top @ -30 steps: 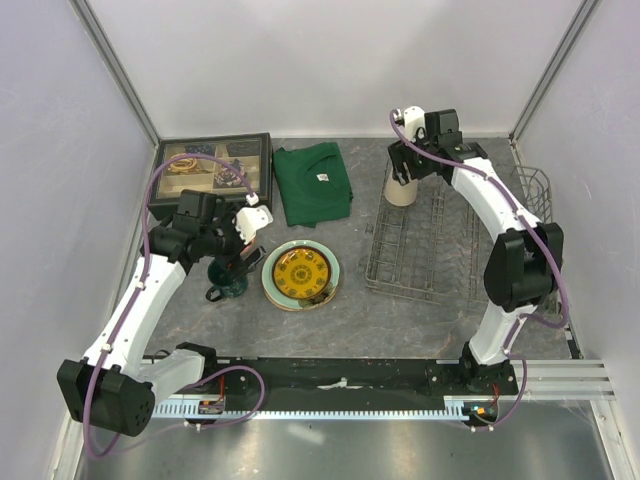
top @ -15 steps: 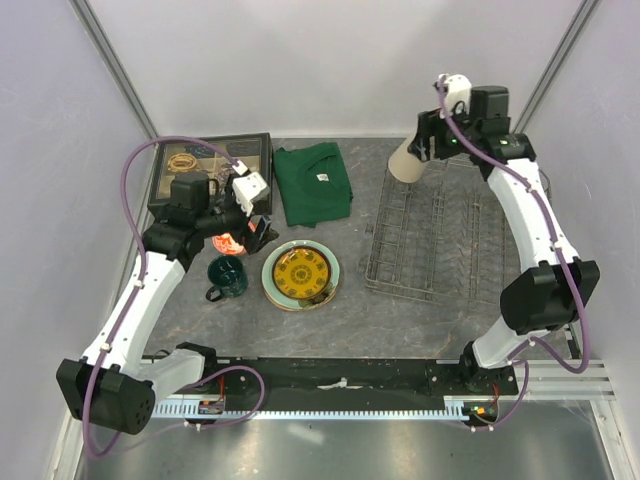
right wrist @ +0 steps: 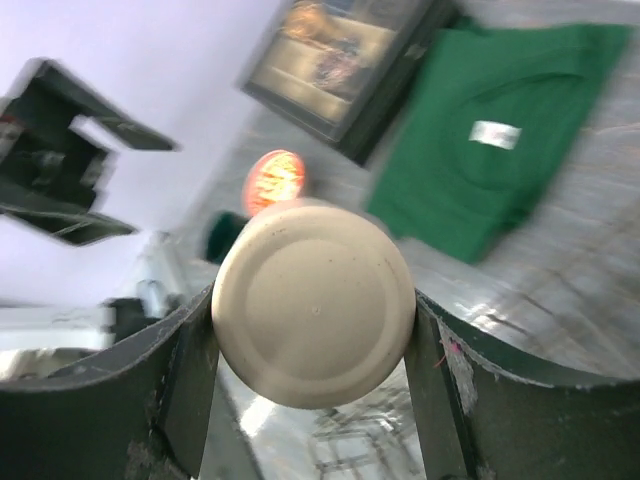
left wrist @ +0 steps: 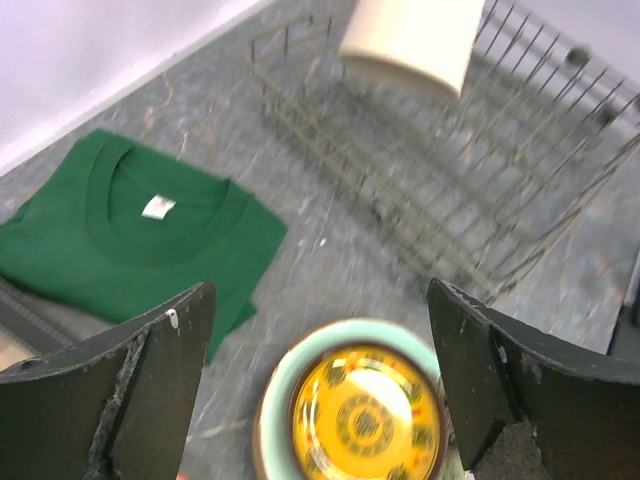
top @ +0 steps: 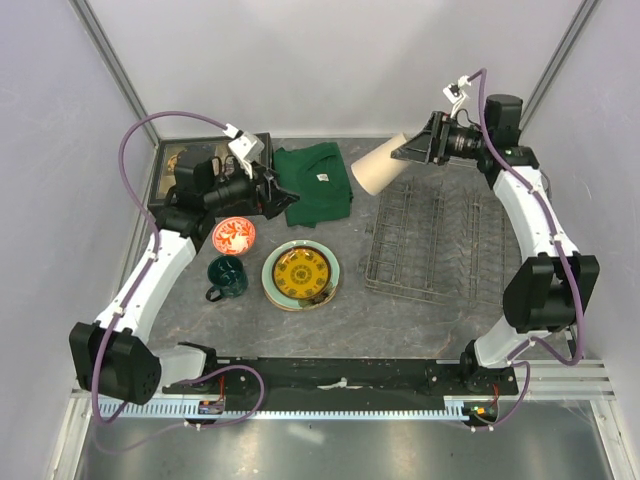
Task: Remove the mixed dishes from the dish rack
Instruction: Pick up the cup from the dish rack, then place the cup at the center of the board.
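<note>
Left of the rack [top: 435, 240], a green cloth [top: 313, 182], black tray [top: 170, 165], bowl [top: 233, 234], mug [top: 227, 276] and stacked plates [top: 300, 273] crowd the table. The cloth's white tag is unreadable. The raised right gripper [top: 405, 152] clamps the tumbler [top: 372, 170] sideways over the rack's far-left corner. The left gripper [top: 283, 194] hovers wide open and empty.

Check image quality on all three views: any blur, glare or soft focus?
Top external: sharp, evenly lit, only soft shadows, beige tumbler crisp. Left wrist: mildly soft, small yellow plate and dish rack wires slightly smeared. Right wrist: worst, green cloth and black tray streaked with motion blur; the tumbler's base stays fairly sharp. No strong glare in any view.
</note>
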You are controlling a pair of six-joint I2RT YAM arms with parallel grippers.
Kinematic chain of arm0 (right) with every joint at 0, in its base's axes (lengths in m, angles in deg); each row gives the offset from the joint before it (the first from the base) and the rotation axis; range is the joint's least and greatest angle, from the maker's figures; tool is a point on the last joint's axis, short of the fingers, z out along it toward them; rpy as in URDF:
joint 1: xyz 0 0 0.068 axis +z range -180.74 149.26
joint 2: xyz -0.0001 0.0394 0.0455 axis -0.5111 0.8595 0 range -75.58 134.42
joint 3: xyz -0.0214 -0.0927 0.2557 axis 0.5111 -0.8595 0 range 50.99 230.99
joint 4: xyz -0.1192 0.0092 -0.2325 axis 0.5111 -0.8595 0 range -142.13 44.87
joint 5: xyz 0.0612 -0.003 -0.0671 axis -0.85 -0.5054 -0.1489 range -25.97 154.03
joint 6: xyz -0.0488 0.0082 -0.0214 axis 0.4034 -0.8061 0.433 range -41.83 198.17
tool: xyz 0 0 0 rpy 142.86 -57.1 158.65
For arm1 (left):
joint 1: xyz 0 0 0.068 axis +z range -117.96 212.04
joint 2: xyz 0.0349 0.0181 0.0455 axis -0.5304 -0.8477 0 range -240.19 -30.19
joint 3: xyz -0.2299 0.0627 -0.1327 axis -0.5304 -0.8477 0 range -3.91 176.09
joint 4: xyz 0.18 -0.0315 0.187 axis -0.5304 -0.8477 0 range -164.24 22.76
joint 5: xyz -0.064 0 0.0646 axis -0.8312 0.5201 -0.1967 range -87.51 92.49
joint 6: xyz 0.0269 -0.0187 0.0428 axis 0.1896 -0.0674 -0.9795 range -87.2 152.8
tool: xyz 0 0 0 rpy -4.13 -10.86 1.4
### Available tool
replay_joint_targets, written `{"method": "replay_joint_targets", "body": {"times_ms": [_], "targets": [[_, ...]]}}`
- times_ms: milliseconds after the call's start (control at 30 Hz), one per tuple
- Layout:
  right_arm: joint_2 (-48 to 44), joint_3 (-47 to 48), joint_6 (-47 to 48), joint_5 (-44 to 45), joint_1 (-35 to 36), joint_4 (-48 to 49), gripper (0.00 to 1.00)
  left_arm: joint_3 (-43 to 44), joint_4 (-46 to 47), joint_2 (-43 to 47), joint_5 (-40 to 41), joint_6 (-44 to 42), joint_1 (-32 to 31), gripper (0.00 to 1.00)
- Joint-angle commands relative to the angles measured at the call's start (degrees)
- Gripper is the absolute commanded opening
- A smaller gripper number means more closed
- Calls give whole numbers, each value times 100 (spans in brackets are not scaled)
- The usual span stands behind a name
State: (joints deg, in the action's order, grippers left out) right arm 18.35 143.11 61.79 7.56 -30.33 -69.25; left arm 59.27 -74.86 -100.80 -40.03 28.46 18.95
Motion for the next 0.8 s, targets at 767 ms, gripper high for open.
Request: {"method": "replay_joint_targets", "body": {"times_ms": [767], "targets": [[-279,-1706,-6501,-1182,197,8416,46,1346,2080,-1306,192,2780,-845,88]]}}
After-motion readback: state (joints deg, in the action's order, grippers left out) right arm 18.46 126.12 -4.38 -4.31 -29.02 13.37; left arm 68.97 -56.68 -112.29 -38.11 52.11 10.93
